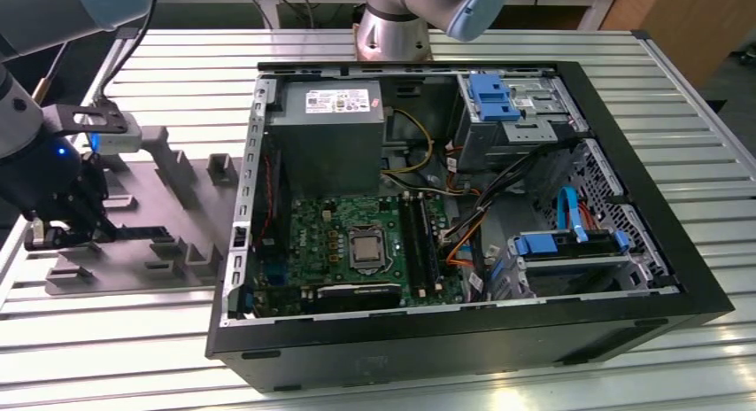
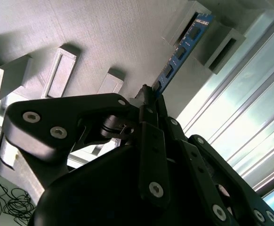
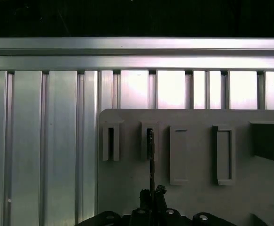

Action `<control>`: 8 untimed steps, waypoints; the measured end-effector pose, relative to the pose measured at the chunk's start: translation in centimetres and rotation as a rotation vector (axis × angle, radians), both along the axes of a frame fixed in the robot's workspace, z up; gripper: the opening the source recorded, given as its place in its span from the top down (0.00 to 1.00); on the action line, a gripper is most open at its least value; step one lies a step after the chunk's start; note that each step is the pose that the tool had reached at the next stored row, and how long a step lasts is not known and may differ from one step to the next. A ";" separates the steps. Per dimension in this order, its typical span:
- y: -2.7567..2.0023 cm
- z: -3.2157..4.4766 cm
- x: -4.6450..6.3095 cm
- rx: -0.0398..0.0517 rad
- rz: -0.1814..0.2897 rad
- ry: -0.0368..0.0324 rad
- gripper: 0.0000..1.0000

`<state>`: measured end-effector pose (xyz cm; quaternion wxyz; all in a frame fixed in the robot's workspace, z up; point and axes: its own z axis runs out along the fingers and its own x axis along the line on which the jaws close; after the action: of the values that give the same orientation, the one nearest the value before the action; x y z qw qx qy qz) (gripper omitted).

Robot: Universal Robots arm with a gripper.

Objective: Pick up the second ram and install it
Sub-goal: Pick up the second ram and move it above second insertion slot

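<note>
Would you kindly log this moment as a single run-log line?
phase: pick | tool: shut on second ram | ram far end: at grey fixture slot | PC case: open

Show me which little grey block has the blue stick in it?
The block straight ahead of the claw: the second ram, that blue stick, ends in its slot. The blocks next to it hold nothing.

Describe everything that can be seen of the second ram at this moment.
The second ram is a thin blue board strip with a row of dark chips. Its near end sits between the gripper's shut jaws; its far end reaches into a raised slot of the grey fixture. In the first wrist view it shows edge-on.
</note>
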<state>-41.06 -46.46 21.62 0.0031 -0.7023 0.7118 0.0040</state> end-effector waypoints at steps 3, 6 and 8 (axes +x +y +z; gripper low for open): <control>0.00 0.01 0.0 -0.0001 0.000 0.0001 0.86; 0.00 0.21 0.0 -0.0002 0.000 0.0002 0.86; 0.00 0.32 0.0 -0.0001 0.000 0.0002 0.86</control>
<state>-41.06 -46.46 21.93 0.0030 -0.7023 0.7118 0.0040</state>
